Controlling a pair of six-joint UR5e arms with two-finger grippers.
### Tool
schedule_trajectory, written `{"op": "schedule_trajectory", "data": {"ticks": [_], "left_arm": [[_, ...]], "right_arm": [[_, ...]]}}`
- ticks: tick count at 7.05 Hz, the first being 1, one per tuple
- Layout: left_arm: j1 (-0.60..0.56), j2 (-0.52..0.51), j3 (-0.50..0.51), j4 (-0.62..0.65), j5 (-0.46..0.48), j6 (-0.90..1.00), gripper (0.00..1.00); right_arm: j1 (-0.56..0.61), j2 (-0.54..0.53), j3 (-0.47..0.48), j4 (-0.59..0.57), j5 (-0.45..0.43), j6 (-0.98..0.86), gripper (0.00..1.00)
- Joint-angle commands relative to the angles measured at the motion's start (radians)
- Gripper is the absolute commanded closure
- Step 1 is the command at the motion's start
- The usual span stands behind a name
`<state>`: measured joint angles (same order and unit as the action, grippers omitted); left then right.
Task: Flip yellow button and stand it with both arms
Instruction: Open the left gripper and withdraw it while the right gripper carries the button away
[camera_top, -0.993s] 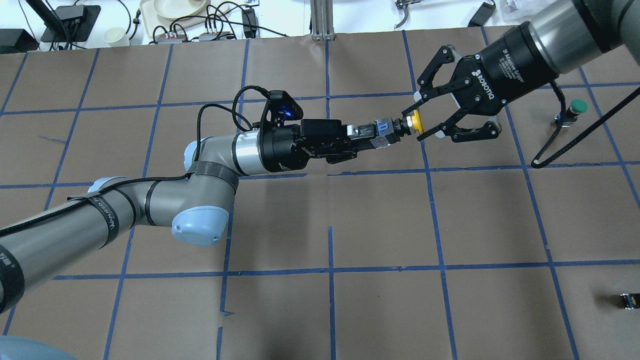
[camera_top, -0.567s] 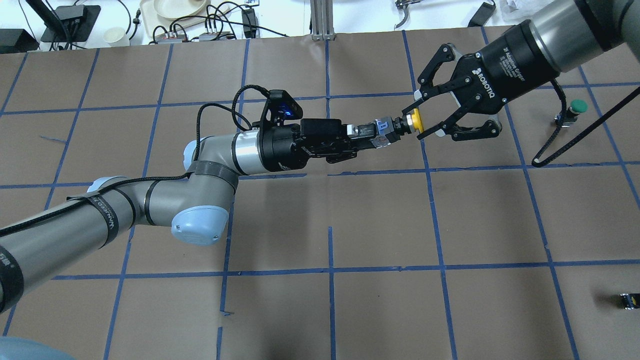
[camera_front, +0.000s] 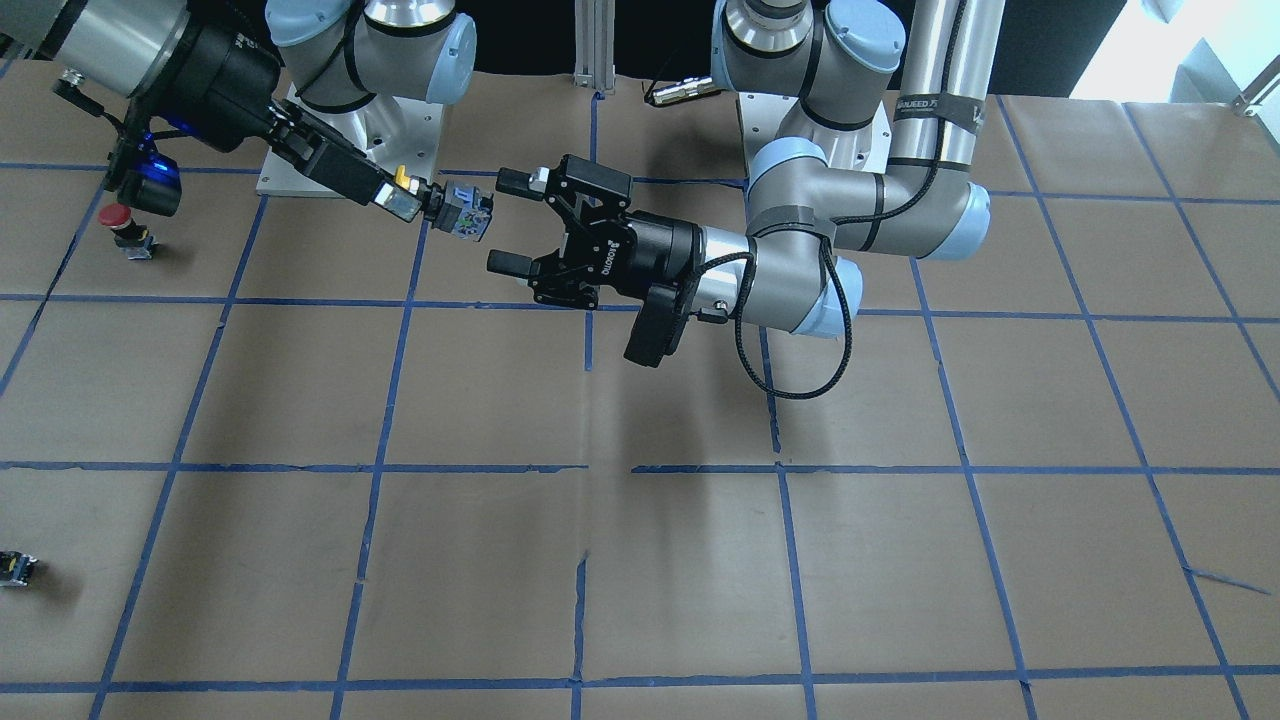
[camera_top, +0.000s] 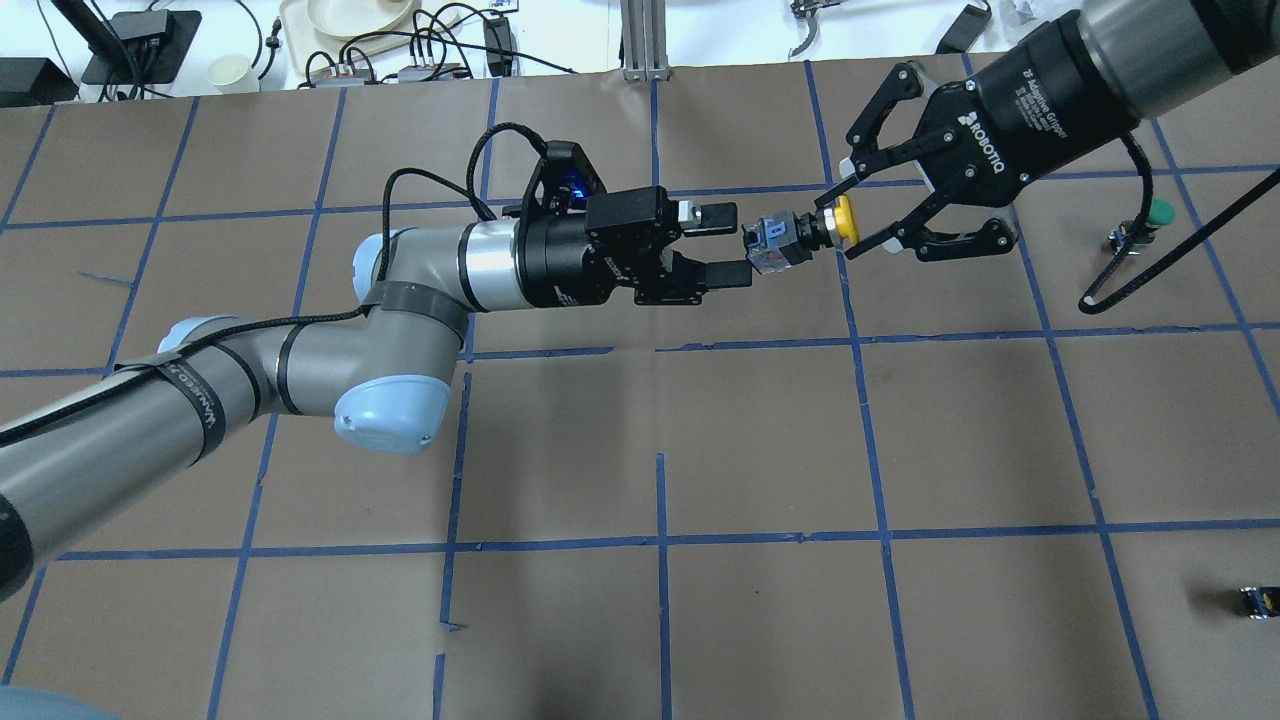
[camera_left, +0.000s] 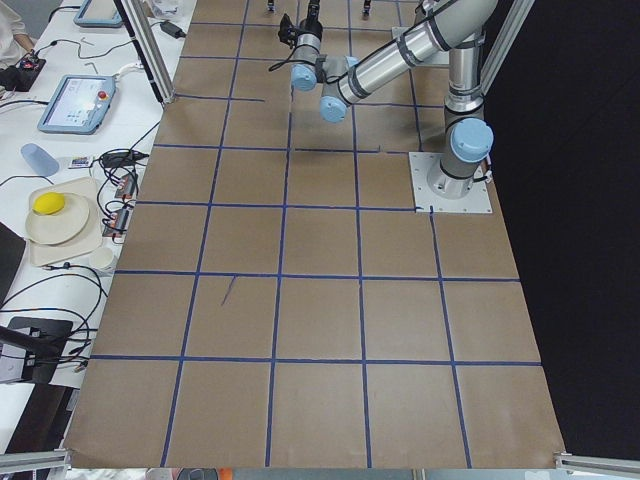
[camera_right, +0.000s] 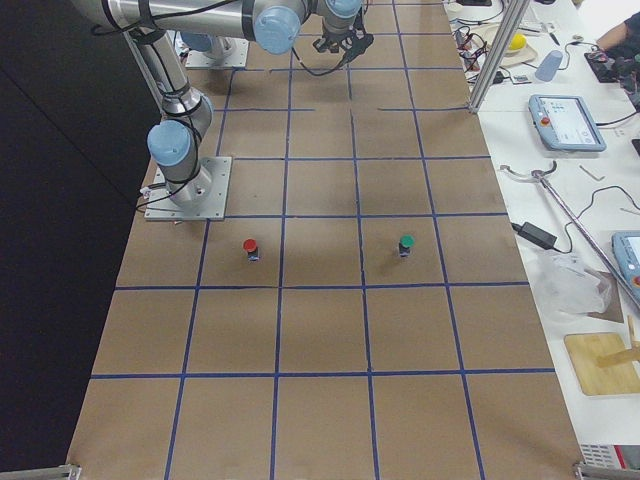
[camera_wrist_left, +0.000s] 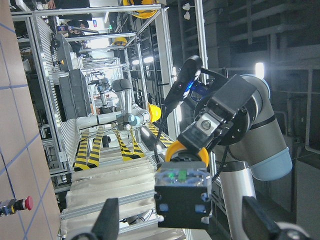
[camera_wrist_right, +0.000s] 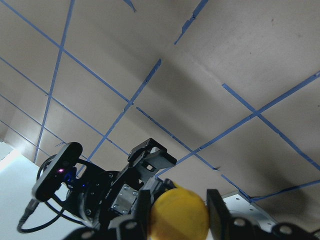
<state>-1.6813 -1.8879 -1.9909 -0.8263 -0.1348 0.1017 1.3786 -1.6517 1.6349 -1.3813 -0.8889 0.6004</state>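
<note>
The yellow button (camera_top: 845, 220) hangs in the air, lying sideways, with its dark blocky base (camera_top: 775, 243) towards my left arm. My right gripper (camera_top: 845, 222) is shut on its yellow cap and neck; it also shows in the front view (camera_front: 405, 195). My left gripper (camera_top: 728, 243) is open, its fingers (camera_top: 715, 215) just short of the base and apart from it. In the left wrist view the base (camera_wrist_left: 182, 195) sits between my open fingers (camera_wrist_left: 107, 222). The right wrist view shows the cap (camera_wrist_right: 177, 215) between the right fingers (camera_wrist_right: 217, 210).
A green-capped button (camera_top: 1158, 211) stands on the table under my right arm's cable. A red-capped button (camera_front: 118, 218) stands near the right arm's base. Its small dark base shows at the right edge of the top view.
My left gripper has opened, let go of the button's base and drawn back a little. The right gripper now holds the button alone and has risen slightly away.
</note>
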Motion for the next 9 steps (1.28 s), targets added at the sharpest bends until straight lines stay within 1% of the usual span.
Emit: {"op": "schedule_trajectory", "data": {"ticks": [1,2,3,4,5,6,7,9], "left_arm": [[0.023,0.01,0.16,0.149,0.305,-0.345,0.0],[0.023,0.013,0.234,0.22,0.364,-0.531,0.0],[0.02,0.035,0.271,0.217,0.445,-0.575,0.0],[0.009,0.068,0.279,0.187,0.581,-0.585,0.0],[0.005,0.111,0.282,0.083,0.666,-0.588,0.0],[0.003,0.139,0.296,-0.024,0.802,-0.587,0.01],[-0.006,0.177,0.316,-0.165,0.94,-0.586,0.01],[-0.02,0.242,0.363,-0.404,1.194,-0.571,0.01]], "right_arm": [[-0.03,0.0,-0.032,-0.007,-0.185,-0.124,0.92],[-0.044,0.0,-0.03,-0.005,-0.256,-0.222,0.93],[-0.077,0.0,-0.026,-0.002,-0.331,-0.373,0.94],[-0.119,0.0,-0.023,-0.002,-0.369,-0.556,0.94],[-0.151,0.001,-0.015,-0.008,-0.456,-0.805,0.94],[-0.173,0.003,-0.014,-0.015,-0.537,-1.022,0.94],[-0.209,0.003,-0.004,-0.037,-0.57,-1.139,0.94],[-0.323,0.003,0.069,-0.152,-0.561,-1.464,0.93]]}}
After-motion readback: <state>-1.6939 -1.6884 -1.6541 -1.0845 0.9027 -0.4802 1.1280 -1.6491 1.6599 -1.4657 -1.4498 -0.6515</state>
